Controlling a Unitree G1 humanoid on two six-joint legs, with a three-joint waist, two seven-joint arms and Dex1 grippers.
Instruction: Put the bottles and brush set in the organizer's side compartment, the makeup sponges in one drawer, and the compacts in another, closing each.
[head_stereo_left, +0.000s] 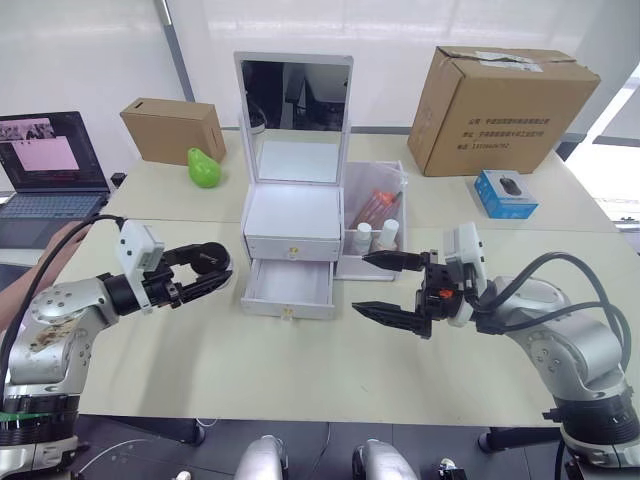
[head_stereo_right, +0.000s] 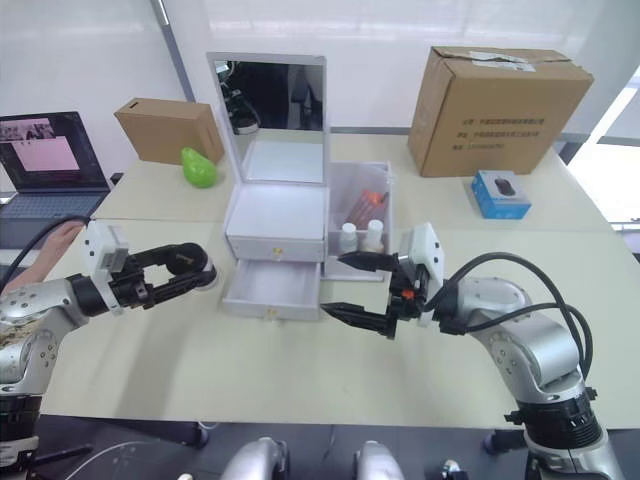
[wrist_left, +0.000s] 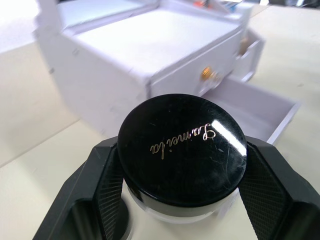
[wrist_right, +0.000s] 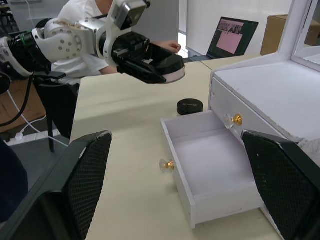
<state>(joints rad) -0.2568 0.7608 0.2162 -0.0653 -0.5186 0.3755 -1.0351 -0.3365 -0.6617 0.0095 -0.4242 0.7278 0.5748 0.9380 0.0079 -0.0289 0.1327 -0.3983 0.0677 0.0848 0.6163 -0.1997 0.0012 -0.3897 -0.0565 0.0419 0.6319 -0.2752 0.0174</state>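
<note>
The left gripper (head_stereo_left: 215, 272) is clamped on one of the compacts (wrist_left: 182, 150), its two black fingers pinching the case from opposite sides with the lettered lid facing up, so it can probably go into a drawer flat. Just ahead of the fingertips, toward the organizer (head_stereo_left: 293, 215), the lower drawer (head_stereo_left: 290, 285) is pulled out and looks empty; that's presumably the target. The upper drawer (head_stereo_left: 293, 244) above it is shut, gold knob showing. The second compact (wrist_right: 190, 106) sits on the table (head_stereo_left: 300, 360) below and a bit beyond the held one, close to the open drawer's outer corner.

Across the drawer front from the left gripper, the right gripper (head_stereo_left: 390, 285) hangs over the table with its jaws spread wide and nothing between them (looks like it's just waiting its turn). Beyond it, the side compartment (head_stereo_left: 372, 225) already has two white-capped bottles (head_stereo_left: 375, 238) at its front and the brush set (head_stereo_left: 382, 205) behind them, pink-orange handles just readable through the wall.

Whatever is inside the shut upper drawer is hidden. A person (wrist_right: 100, 20) sits behind the left arm, cut off by the frame, next to a laptop (head_stereo_left: 45, 165).
</note>
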